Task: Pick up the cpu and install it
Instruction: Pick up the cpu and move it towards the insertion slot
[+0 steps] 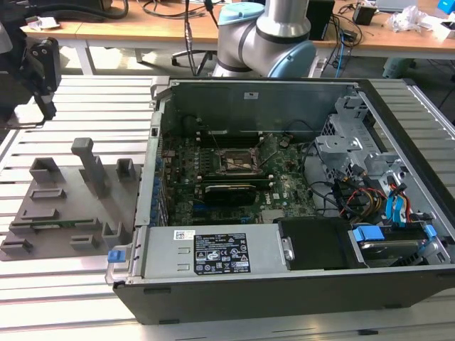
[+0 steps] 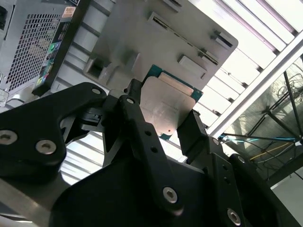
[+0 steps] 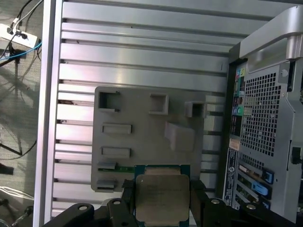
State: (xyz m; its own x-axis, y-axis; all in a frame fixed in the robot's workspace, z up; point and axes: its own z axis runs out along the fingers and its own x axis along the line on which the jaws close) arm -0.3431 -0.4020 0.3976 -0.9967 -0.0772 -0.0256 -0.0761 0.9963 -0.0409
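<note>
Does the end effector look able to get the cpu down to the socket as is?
Probably yes: end effector grips the cpu beside the open case; nothing covers the socket, and the cables lie clear of it.

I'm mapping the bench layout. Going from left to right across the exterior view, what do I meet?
Grey fixture plate → motherboard socket frame → metal drive cage → blue cables. In the first wrist view, the gripper grips the cpu.
</note>
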